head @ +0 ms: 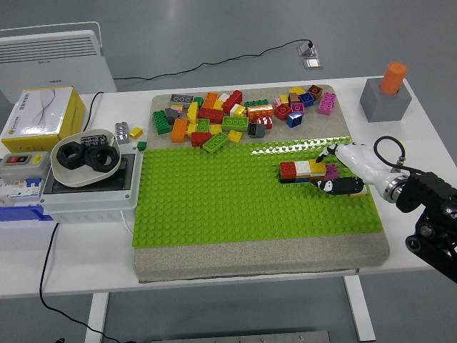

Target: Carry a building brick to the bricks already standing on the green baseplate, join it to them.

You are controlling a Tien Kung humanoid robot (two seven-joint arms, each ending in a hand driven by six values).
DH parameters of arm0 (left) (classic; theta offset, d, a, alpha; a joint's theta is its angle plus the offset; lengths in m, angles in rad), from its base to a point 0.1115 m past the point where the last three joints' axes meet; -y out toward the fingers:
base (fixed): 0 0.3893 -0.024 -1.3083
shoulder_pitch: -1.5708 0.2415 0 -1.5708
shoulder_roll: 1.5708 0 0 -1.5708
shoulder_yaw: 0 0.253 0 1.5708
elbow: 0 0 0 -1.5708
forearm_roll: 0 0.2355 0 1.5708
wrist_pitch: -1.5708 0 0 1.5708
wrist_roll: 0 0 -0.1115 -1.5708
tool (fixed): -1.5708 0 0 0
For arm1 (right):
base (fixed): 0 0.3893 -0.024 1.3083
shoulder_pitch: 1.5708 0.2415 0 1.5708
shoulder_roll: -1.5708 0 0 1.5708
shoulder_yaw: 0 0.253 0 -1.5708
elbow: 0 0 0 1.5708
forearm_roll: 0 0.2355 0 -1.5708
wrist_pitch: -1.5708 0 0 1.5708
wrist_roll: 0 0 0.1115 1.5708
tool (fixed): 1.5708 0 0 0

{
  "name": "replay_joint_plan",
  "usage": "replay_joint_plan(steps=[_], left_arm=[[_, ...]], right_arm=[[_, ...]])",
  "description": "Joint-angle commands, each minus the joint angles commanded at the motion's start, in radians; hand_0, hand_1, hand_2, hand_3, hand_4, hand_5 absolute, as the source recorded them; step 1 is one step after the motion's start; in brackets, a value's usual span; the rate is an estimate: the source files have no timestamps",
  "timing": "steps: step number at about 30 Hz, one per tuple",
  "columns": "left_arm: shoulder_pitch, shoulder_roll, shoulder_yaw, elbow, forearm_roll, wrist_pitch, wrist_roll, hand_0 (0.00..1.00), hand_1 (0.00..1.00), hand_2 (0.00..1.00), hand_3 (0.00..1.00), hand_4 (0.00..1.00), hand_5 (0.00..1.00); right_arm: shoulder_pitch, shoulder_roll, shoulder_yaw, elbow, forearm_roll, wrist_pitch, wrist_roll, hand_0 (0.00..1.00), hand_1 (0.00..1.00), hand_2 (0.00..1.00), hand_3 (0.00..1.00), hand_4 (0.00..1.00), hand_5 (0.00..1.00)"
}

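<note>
Clutter fills the head view's left side of the white counter [235, 275]: a yellow box [41, 114] whose print is too small to read, a white bowl [87, 157] holding black ring-shaped parts, a grey switch box [86, 193] beneath it, and a cable trailing over the near edge. At the far right stands a grey block [384, 100] with an orange cylinder [393, 77] upright in it. A loose pile of bricks [239, 114] in red, orange, yellow, green, blue and pink lies on the grey mat behind the green baseplate [228, 196]. On the baseplate's right part sits a short row of joined bricks [303, 171], red, white and yellow on a dark lower layer, with a pink piece at its right end. The right robot hand [341, 175], white with black fingertips, lies against that end, fingers spread apart on either side of it; whether it truly grasps a brick I cannot tell.
</note>
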Motion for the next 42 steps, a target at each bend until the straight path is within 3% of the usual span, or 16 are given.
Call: replay_joint_plan(steps=[24,34,35,40,41,42], left_arm=[[0.0,0.0,0.0,0.0,0.001,0.0,0.0,0.694,0.633,0.691,0.78,0.853,0.998],[-0.001,0.001,0.006,0.0,-0.009,0.003,-0.001,0.694,0.632,0.691,0.779,0.853,0.998],[-0.001,0.001,0.006,0.0,-0.011,0.003,-0.001,0.695,0.632,0.691,0.78,0.853,0.998],[-0.002,0.001,0.007,0.0,-0.012,0.003,-0.001,0.695,0.632,0.691,0.78,0.853,0.998],[-0.002,0.001,0.007,0.0,-0.011,0.003,-0.001,0.694,0.631,0.691,0.78,0.853,0.998],[-0.002,0.001,0.007,0.0,-0.011,0.003,-0.001,0.694,0.631,0.691,0.78,0.853,0.998]], right_arm=[[0.009,0.002,-0.034,-0.02,0.019,0.011,0.001,0.886,0.853,0.845,0.649,0.709,0.526],[0.006,-0.021,-0.027,0.0,0.148,-0.09,0.068,0.878,0.838,0.833,0.655,0.707,0.513],[0.004,-0.024,-0.026,0.004,0.167,-0.097,0.076,0.871,0.837,0.827,0.667,0.738,0.362],[-0.013,-0.034,-0.014,0.027,0.23,-0.116,0.105,0.871,0.837,0.827,0.667,0.738,0.362],[-0.02,-0.037,-0.007,0.034,0.236,-0.121,0.109,0.87,0.837,0.825,0.662,0.762,0.253],[-0.027,-0.038,0.002,0.04,0.238,-0.125,0.11,0.87,0.837,0.825,0.662,0.762,0.253]])
